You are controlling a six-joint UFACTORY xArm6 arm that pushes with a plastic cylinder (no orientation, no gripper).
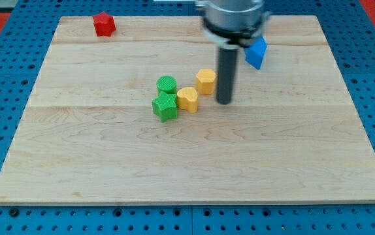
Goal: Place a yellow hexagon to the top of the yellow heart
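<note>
1. While a red block sits alone near the top-left corner of the wooden worktop, well apart from everything else, the action gathers at the centre.
2. A green cylinder and a green star-like block touch one another, with the yellow heart pressed against their right side.
3. The yellow hexagon stands just up and right of the heart, near it, perhaps touching.
4. My tip, the tool here, is a bare rod with nothing to clench or release; it rests on the worktop just right of the hexagon and grips nothing.
5. A blue block lies beyond the rod, toward the view's top right.
6. The risk, as judged: a leftward push aimed too low could drive the hexagon into the heart, shifting it and the green pair, while an off-centre contact could spin the hexagon aside.
</note>
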